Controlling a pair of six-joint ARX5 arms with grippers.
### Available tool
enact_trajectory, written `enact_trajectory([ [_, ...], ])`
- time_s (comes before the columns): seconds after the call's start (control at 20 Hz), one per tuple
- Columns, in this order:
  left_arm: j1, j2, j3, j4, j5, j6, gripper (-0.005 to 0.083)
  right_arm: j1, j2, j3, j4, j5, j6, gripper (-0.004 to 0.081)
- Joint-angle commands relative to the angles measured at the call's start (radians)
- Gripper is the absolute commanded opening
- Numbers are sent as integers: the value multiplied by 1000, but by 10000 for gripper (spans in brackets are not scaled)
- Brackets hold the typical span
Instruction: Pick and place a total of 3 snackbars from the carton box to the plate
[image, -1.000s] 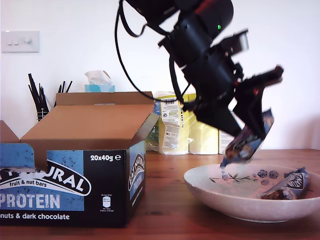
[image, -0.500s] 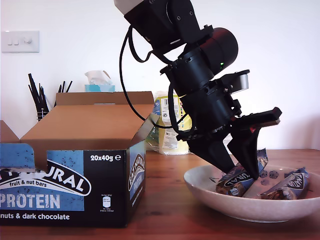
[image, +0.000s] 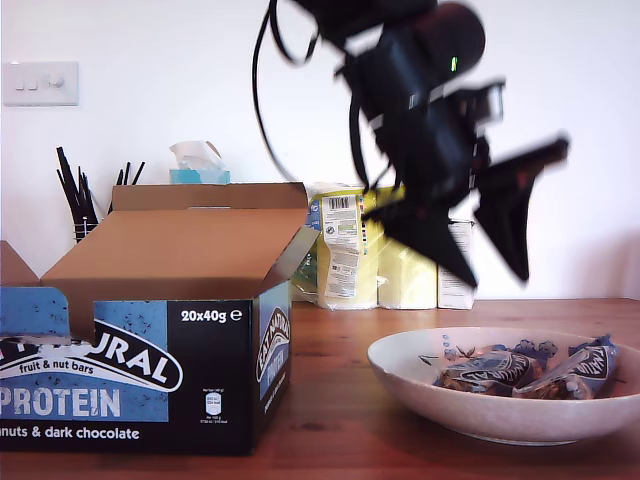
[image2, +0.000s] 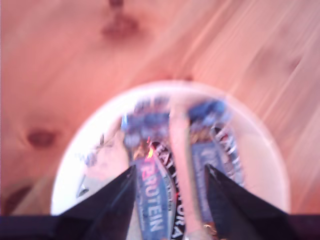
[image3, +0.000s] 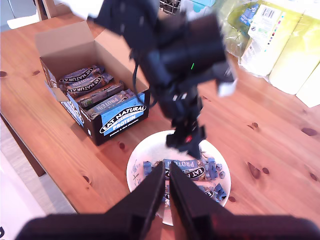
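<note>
Two snackbars (image: 490, 370) lie side by side in the plate (image: 420, 385), which stands on the table (image: 330, 420) near its front edge, just beside the carton box (image: 150, 370). More bars fill the box, flaps open. My first pincer (image: 495, 270) hangs above the plate, blurred, jaws spread and empty. My second pincer (image3: 167, 182) is high over the scene, fingers nearly pressed together, holding nothing.

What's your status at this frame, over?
First end effector open, empty, above the plate. Second end effector nearly shut, empty, high over the table. Two snackbars in the plate. Nothing in the way.
</note>
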Motion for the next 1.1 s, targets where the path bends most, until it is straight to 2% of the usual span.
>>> enact_trajectory([
  [0.0,-9,-54,35,-69,18,-4,288,-3,-2,-19,4,-1,-3,-13],
  [0.1,-6,-105,47,-132,10,-10,244,-3,-2,-19,4,1,-3,-13],
  [0.3,12,-172,43,-249,-84,-9,239,-3,-2,-19,10,2,-3,-13],
  [0.4,22,-197,43,-274,-116,-10,238,-3,-2,-19,24,2,-3,-13],
  [0.55,34,-238,17,-278,-119,-10,237,-3,-2,-19,45,2,-4,-13],
  [0.65,48,-289,-67,-237,-118,-10,237,-3,-2,-23,57,2,-8,-13],
  [0.8,83,-414,-283,-117,-118,-18,237,-3,-2,-48,61,1,-9,-13],
  [1.05,220,-656,-650,14,-145,-86,237,-3,-2,-107,81,1,-9,-13],
])
